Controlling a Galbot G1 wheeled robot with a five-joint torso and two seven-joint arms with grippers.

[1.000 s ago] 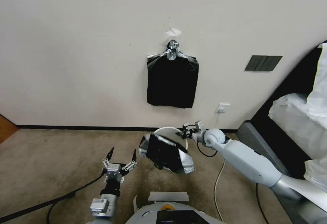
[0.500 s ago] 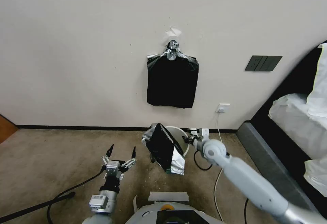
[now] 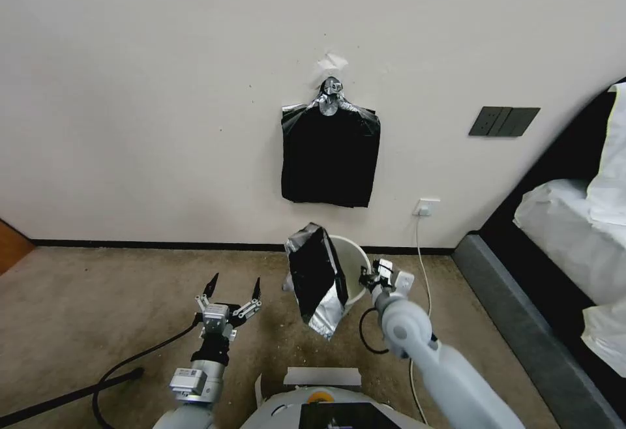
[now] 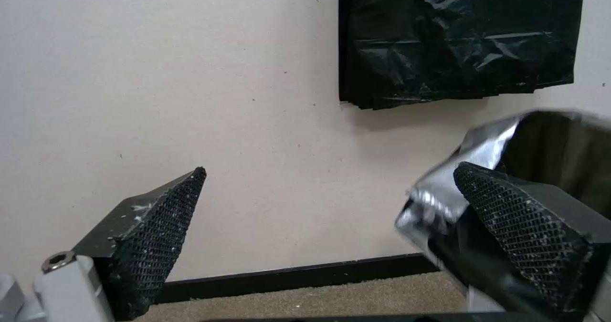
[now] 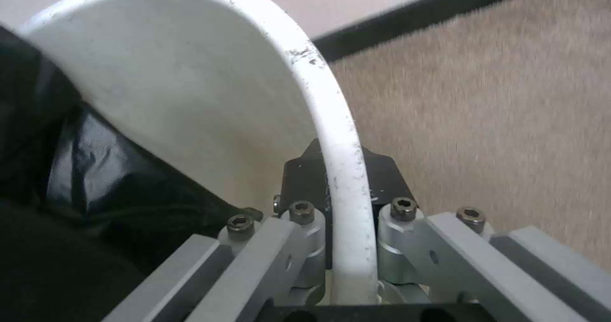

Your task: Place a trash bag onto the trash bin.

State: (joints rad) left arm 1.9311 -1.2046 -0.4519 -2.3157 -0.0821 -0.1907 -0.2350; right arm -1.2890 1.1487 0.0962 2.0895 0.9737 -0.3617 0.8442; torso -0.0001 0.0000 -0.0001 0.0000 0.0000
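A thin, glossy black plastic trash bag [image 3: 317, 279] drapes over the left rim of a round cream-white plastic trash bin [image 3: 354, 261], tilted above the carpet. The right gripper [image 3: 369, 278] clamps the bin's rim; the left gripper [image 3: 233, 289] hangs spread wide, empty, beside it.

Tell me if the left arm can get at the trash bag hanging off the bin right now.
Probably yes. The left end effector is open and empty, beside the trash bag, with bare carpet between them. The bag hangs on the near side of the trash bin, whose rim the right end effector clamps.
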